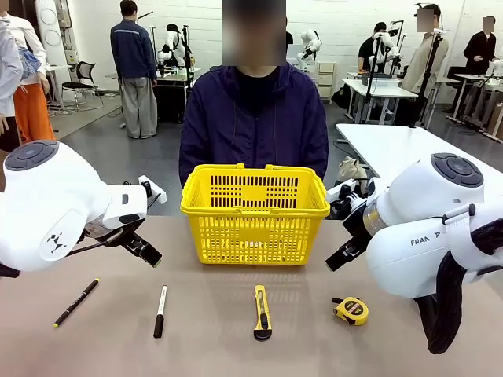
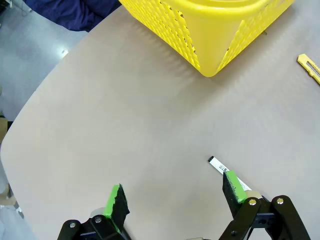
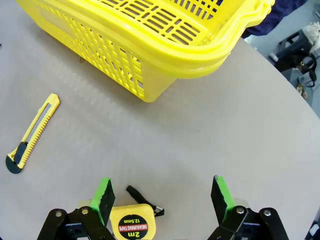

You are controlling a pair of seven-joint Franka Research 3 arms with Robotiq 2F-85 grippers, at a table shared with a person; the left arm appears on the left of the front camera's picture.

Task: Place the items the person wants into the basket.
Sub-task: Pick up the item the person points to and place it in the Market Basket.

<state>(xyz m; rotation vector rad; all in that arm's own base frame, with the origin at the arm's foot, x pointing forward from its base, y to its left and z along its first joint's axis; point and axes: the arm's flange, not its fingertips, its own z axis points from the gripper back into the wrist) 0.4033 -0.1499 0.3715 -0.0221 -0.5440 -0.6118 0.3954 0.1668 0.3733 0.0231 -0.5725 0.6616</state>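
Basket [image 1: 236,236] sits mid-table, right in front of the person [image 1: 253,118]. Utility knife [image 1: 262,312] lies on the near side, tape measure [image 1: 351,310] to its right, marker [image 1: 159,311] and pen [image 1: 76,301] to its left. Left gripper [image 2: 172,192] hovers, jaws wide and empty. Right gripper [image 3: 162,192] gapes wide too, empty, over the tape measure.

We are seeing the basket [image 1: 254,236] sitting in the middle of the table [image 1: 196,353], the person [image 1: 253,118] standing behind it. Before it, left to right, are lying a pen [image 1: 76,302], probably a marker [image 1: 159,311], the utility knife [image 1: 262,312] and the tape measure [image 1: 350,310].
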